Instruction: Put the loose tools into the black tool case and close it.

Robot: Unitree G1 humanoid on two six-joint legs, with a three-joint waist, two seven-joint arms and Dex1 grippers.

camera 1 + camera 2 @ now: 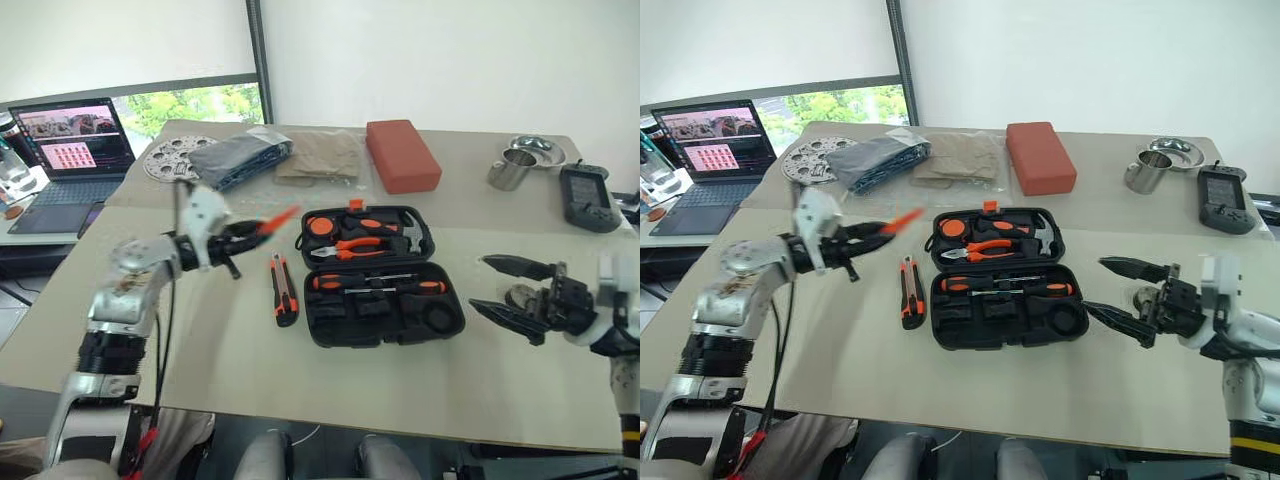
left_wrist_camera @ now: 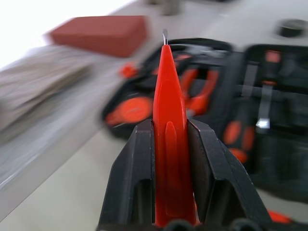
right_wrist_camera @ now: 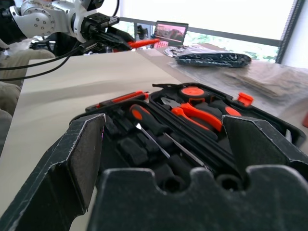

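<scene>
Your right gripper (image 1: 505, 288) waits wide open beside the black tool case (image 1: 380, 275); your left gripper (image 1: 250, 233) pinches an orange screwdriver (image 1: 278, 220).

Red block (image 1: 403, 154) laid at the far middle of the surface (image 1: 250, 370). Steel cup (image 1: 513, 169) and steel dish (image 1: 537, 150) set to its right; dark handheld device (image 1: 584, 197) beside them. Folded cloths (image 1: 320, 156), perforated disc (image 1: 172, 157) and open laptop (image 1: 72, 150) placed leftward.

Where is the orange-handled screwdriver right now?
The orange screwdriver is clamped in the left hand, raised above the table to the left of the open black tool case, above the utility knife.
</scene>
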